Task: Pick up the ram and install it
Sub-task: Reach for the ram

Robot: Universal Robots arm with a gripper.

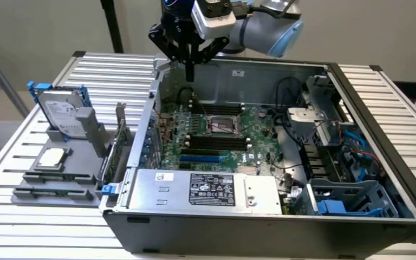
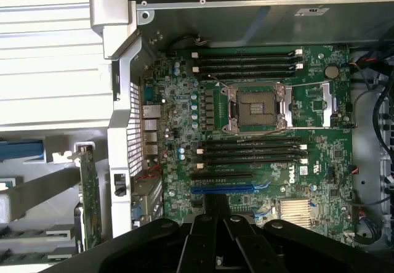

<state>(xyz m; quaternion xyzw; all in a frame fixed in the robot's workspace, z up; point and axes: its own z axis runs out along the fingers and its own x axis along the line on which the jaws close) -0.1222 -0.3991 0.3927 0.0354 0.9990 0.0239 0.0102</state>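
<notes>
1. One black two-fingered gripper (image 1: pixel 190 75) (image 2: pixel 215 210) hangs over the open grey tower computer case (image 1: pixel 266 238), above its far corner at the exterior view's left. Its fingers are pressed together, pinching nothing that shows.
2. The ram (image 1: pixel 58 176) (image 2: pixel 37 232) appears to be the long, thin, dark-green circuit-board stick standing on edge in a grey plastic holder block (image 1: pixel 20 197). The view of it is poor, so its row of black chips can barely be made out.
3. That block sits on the white slatted tabletop (image 1: pixel 114 70), near the edge at the exterior view's left, just beside the case and well apart from the gripper.
4. On the same block stand a silver hard drive with blue brackets (image 1: pixel 62 111) and a square silver processor chip (image 1: pixel 51 157).
5. Inside the case, the green motherboard (image 1: pixel 255 127) (image 2: pixel 314 180) shows long black memory slots (image 2: pixel 252 151) on either side of a silver processor socket (image 2: pixel 257 106).
</notes>
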